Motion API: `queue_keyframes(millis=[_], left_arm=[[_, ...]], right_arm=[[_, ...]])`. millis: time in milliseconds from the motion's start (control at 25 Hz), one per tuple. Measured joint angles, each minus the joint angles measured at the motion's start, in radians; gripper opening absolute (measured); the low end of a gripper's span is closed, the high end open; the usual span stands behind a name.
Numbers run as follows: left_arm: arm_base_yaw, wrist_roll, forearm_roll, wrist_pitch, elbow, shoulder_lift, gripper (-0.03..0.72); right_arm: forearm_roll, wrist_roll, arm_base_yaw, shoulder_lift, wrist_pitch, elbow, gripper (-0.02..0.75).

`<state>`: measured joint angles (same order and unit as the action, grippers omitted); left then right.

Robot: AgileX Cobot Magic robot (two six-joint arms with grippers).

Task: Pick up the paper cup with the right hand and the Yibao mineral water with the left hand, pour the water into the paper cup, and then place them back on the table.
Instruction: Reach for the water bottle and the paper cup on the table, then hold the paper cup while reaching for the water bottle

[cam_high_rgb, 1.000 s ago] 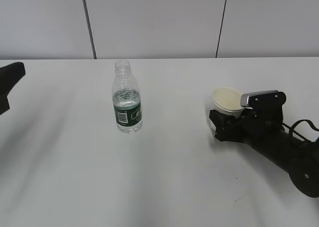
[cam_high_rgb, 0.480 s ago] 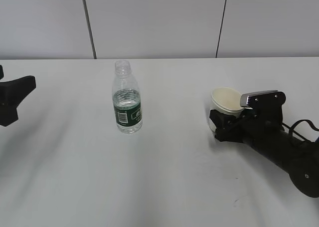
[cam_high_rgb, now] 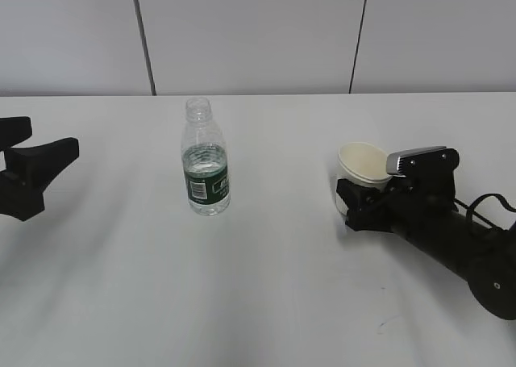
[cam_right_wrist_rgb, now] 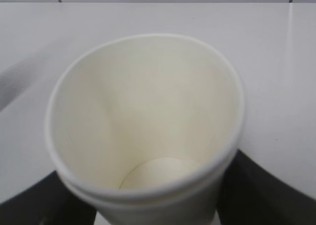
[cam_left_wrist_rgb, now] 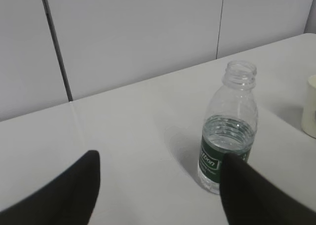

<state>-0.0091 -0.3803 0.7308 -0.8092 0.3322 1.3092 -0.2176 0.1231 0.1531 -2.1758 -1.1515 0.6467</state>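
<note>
The Yibao mineral water (cam_high_rgb: pixel 206 161) stands upright and capless on the table (cam_high_rgb: pixel 266 294), about half full of water. It also shows in the left wrist view (cam_left_wrist_rgb: pixel 229 136), ahead and to the right. My left gripper (cam_high_rgb: pixel 44 167) is open and empty at the far left, well short of the bottle; its right finger (cam_left_wrist_rgb: pixel 252 195) overlaps the bottle's base in that view. My right gripper (cam_high_rgb: pixel 360 198) is shut on the paper cup (cam_high_rgb: pixel 362 162), which leans slightly left. In the right wrist view the empty cup (cam_right_wrist_rgb: pixel 148 111) fills the frame between the black fingers (cam_right_wrist_rgb: pixel 261 190), its rim squeezed a little oval.
A grey panelled wall (cam_high_rgb: pixel 258 36) runs behind the table's far edge. The right arm (cam_high_rgb: pixel 459 246) lies low over the table at the right. Bare white tabletop lies between the bottle and the cup.
My left gripper has moved right, toward the bottle. The cup has shifted slightly left and tilted in my right gripper.
</note>
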Motion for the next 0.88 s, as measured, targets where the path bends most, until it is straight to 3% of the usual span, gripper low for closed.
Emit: queue_keyframes(millis=[400, 560, 880], left_arm=[[0.000, -0.002, -0.001, -0.171, 0.000, 0.171, 0.471], [0.000, -0.002, -0.011, -0.309, 0.000, 0.291, 0.522], [0.000, 0.020, 0.032, -0.327, 0.079, 0.506, 0.585]], right_arm=[[-0.001, -0.002, 0.000, 0.000, 0.000, 0.000, 0.492], [-0.001, -0.002, 0.000, 0.000, 0.000, 0.000, 0.491], [-0.002, -0.002, 0.000, 0.000, -0.002, 0.000, 0.491]])
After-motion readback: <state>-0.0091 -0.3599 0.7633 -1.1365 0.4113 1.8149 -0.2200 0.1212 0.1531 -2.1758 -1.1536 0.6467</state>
